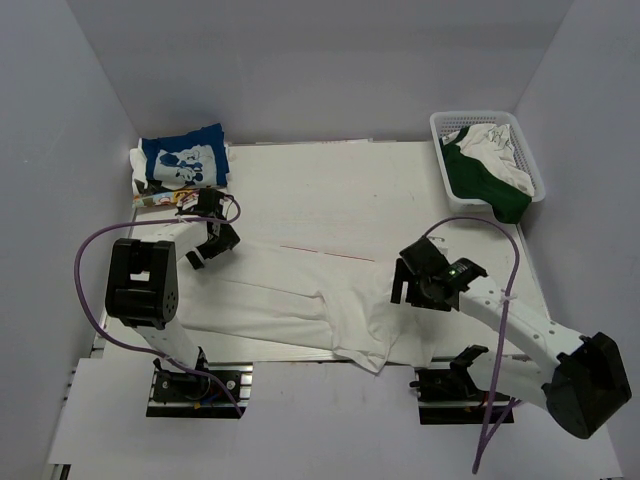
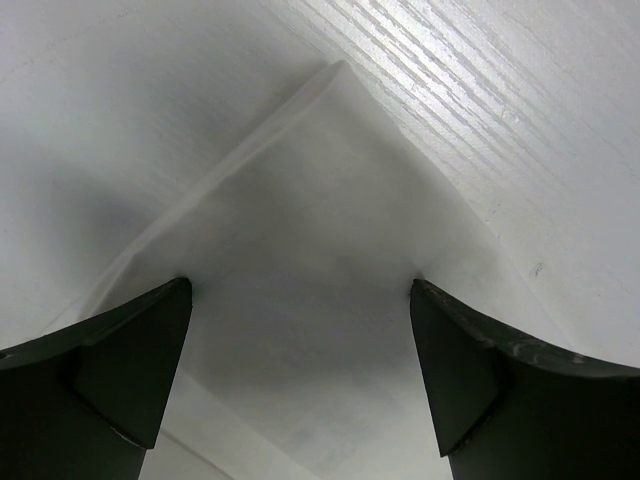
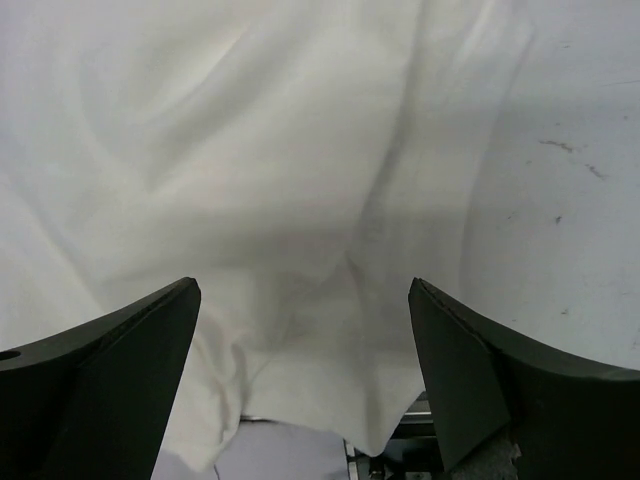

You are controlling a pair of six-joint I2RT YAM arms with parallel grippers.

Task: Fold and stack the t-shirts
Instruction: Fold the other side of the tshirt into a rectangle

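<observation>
Across the tabletop (image 1: 330, 190), between my arms: white t-shirt (image 1: 300, 295), spread out and rumpled at its right end. At the far-left corner: blue t-shirt (image 1: 185, 160), folded. Left tool (image 1: 203, 255): jaws wide, empty, above the white shirt's left corner. Right tool (image 1: 408, 285): jaws wide, empty, over the rumpled end. Step, as I judged it: gripping for the fold. The next move called for both tools to lower and pinch the cloth edges.
</observation>
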